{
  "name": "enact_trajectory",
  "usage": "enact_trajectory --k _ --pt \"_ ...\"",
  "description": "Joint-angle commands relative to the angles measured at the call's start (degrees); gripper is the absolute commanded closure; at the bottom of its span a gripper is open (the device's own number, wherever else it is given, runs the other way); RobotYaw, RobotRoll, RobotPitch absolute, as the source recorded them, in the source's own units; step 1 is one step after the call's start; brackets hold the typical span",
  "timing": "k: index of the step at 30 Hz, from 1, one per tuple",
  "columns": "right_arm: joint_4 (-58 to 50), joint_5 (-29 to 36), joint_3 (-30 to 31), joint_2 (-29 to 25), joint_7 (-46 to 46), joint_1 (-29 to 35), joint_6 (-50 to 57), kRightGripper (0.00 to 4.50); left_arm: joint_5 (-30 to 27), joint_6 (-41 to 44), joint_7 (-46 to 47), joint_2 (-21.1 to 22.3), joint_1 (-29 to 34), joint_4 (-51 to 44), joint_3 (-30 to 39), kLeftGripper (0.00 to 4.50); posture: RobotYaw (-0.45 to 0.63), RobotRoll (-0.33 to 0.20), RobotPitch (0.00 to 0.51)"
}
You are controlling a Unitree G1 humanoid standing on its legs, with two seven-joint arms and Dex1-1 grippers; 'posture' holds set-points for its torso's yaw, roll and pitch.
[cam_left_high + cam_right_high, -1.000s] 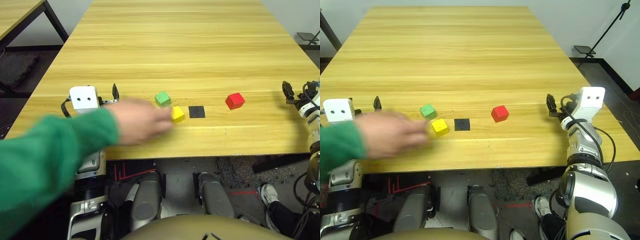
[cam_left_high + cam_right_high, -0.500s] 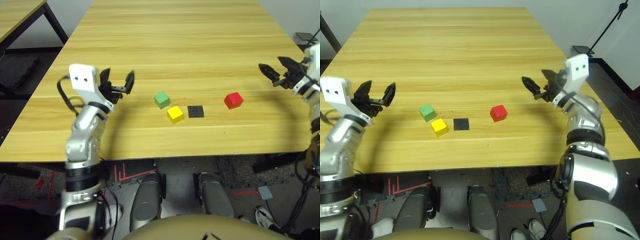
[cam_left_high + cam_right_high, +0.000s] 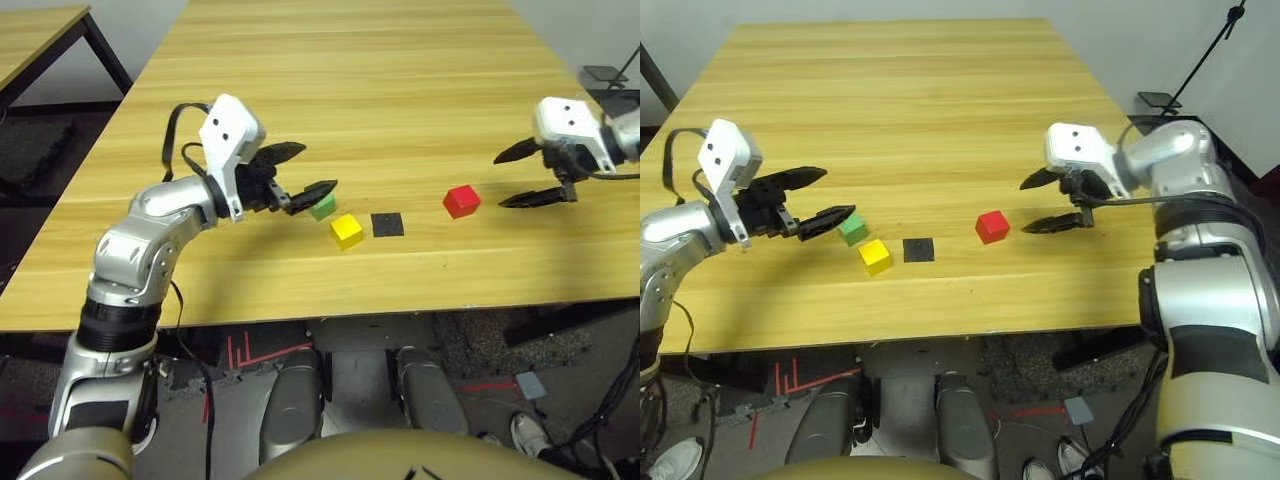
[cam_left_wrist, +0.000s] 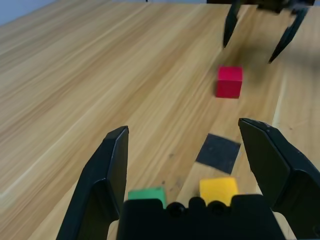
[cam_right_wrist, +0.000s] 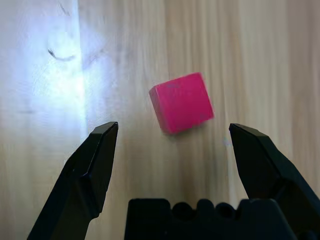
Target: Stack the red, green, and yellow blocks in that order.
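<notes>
In the left eye view nothing is stacked yet — this reads as the opening reach: the small bright red cube (image 3: 461,200) sits right of centre, the light green cube (image 3: 323,206) and yellow cube (image 3: 346,230) touch or nearly touch left of centre, and a flat black square patch (image 3: 387,224) lies between the yellow and red ones on the pale wooden table (image 3: 380,90). The left gripper (image 3: 303,170) hovers wide beside the green cube; the right gripper (image 3: 535,173) spreads wide right of the red one, both empty. In the left wrist view the count holds — three cubes, one patch. In the right wrist view the red cube lies apart between wide fingers (image 5: 92,165); next, I judge, comes lowering squarely over it.
</notes>
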Motion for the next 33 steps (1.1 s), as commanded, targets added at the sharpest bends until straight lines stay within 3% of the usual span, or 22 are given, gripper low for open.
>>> enact_trajectory --k 1,12,17,20,24,25,30,33 --pt "2.03 -4.89 2.02 1.35 -4.51 -1.75 -2.84 0.00 0.72 1.50 1.95 -0.43 1.95 -2.45 -0.62 0.03 0.36 -0.195 0.067" --pt "4.16 -12.64 4.13 5.11 -14.16 -2.21 -3.65 0.00 -0.01 4.87 7.54 -1.80 8.45 -9.95 0.70 0.03 0.45 -0.192 0.091" --pt "4.47 -12.88 3.10 7.01 -16.97 -1.39 -2.70 0.00 -0.61 6.61 9.58 -2.77 9.96 -12.24 1.03 0.03 0.47 -0.190 0.105" --pt "4.54 -12.68 2.67 7.98 -17.27 -0.98 -1.99 0.65 -0.65 7.22 10.25 -3.10 10.73 -12.95 0.99 0.00 0.47 -0.191 0.106" --pt "4.28 -10.02 0.13 9.09 -13.18 -1.13 0.03 2.11 -0.68 7.71 10.31 -2.99 10.28 -12.84 0.84 0.00 0.46 -0.195 0.108" --pt "4.14 -8.12 -1.56 9.72 -10.91 -1.34 1.92 2.30 -0.71 7.90 10.28 -2.91 10.00 -12.71 0.85 0.00 0.46 -0.195 0.108" --pt "0.26 -1.78 -5.87 13.01 0.78 -3.30 11.89 2.44 -0.29 8.22 9.70 -2.56 8.17 -11.39 0.35 0.00 0.44 -0.203 0.111" --pt "-8.25 0.26 -3.42 15.55 4.46 -2.87 20.70 2.44 -0.39 8.84 9.30 -2.85 6.65 -10.28 -0.45 0.00 0.43 -0.213 0.116"
